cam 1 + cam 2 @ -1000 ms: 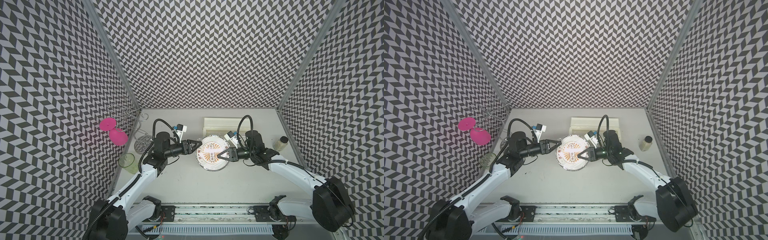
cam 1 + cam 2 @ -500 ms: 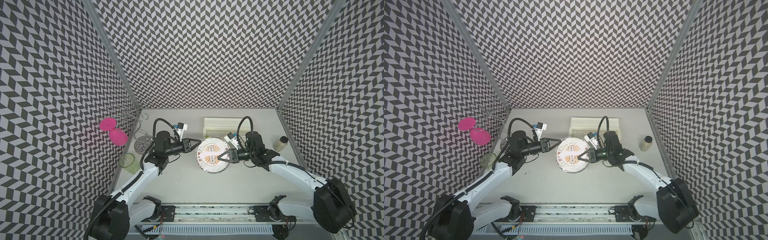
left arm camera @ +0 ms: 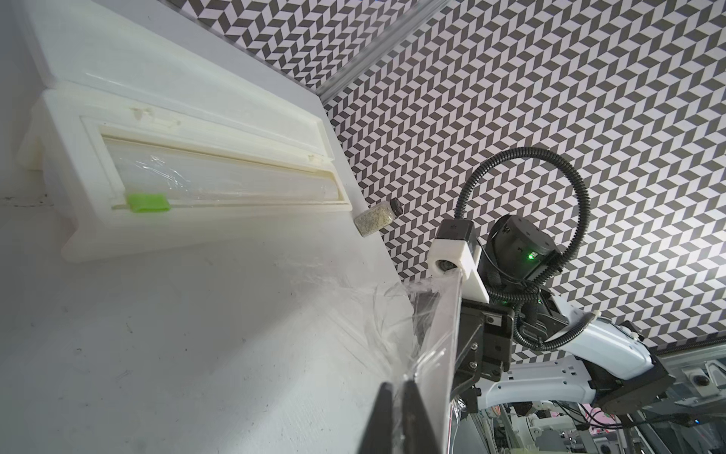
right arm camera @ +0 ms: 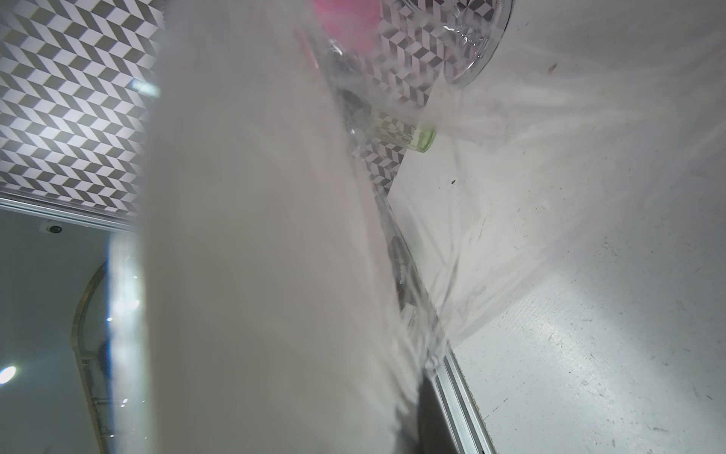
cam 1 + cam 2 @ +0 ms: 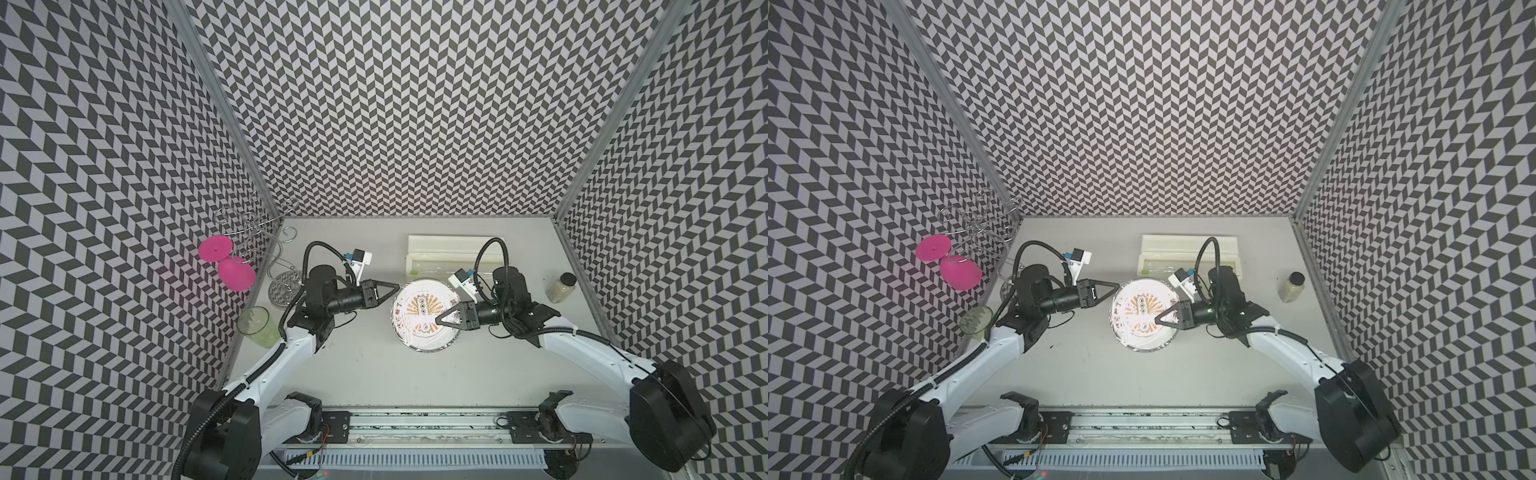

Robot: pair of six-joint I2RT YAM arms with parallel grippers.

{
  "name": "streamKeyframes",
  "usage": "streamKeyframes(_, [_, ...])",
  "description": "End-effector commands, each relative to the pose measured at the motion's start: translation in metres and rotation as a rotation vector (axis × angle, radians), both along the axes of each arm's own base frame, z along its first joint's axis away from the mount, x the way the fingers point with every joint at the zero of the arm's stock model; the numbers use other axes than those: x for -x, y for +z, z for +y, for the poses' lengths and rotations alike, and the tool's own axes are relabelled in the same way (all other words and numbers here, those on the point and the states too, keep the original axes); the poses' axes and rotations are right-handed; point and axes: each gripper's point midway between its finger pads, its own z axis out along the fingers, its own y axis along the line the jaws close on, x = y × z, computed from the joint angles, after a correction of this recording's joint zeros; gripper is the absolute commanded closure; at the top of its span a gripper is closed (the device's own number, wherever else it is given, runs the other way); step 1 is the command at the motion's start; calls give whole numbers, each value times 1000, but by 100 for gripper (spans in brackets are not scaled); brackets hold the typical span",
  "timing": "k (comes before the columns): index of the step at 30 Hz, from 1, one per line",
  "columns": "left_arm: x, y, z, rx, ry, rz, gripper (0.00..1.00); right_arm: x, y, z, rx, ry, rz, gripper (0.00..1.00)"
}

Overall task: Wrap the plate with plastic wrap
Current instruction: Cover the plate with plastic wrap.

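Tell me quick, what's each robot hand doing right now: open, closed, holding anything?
Left hand: closed, apparently pinching the plastic wrap beside the plate.
Right hand: closed on the plate's rim.

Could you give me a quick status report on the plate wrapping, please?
Right pincer shut on the plate, tilted off the table. Left pincer nearly closed at crinkled plastic wrap by its rim; grip unclear. Dispenser box close behind.
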Motion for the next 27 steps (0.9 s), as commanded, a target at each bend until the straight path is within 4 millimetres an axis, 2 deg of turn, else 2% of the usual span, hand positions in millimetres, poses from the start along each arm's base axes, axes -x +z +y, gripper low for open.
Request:
streamKeyframes(1, [0, -7, 5, -40, -10, 14, 70, 3, 48, 3, -130, 55, -185, 100])
streamKeyframes(2, [-3, -9, 11, -62, 9, 18, 67, 3, 47, 3, -126, 55, -182, 100])
streamKeyframes(5, [-26, -12, 43, -125, 141, 33, 54, 1, 40, 3, -103, 44, -167, 100])
streamKeyframes(7, [-41, 1, 60, -156, 214, -4, 50, 0, 34, 2, -82, 35, -159, 100])
streamKeyframes(9, [-48, 23, 64, -189, 258, -89, 46, 0, 29, 2, -63, 29, -149, 100])
streamKeyframes(12, [-40, 67, 47, -194, 244, -269, 38, -4, 20, 1, -19, 16, -138, 100])
streamKeyframes(14, [-30, 80, 25, -232, 205, -375, 34, -3, 18, 2, -9, 24, -134, 100])
streamKeyframes(16, [-21, 76, 2, -276, 135, -429, 33, -2, 19, 1, -13, 29, -135, 100])
streamKeyframes(20, [-16, 57, -26, -397, 57, -473, 33, 0, 21, 3, -14, 48, -132, 100])
streamKeyframes(23, [-16, 52, -37, -438, 31, -498, 33, 3, 22, 3, -13, 61, -134, 100])
streamKeyframes(27, [-18, 48, -40, -446, 15, -498, 33, 6, 24, 2, -15, 72, -138, 100])
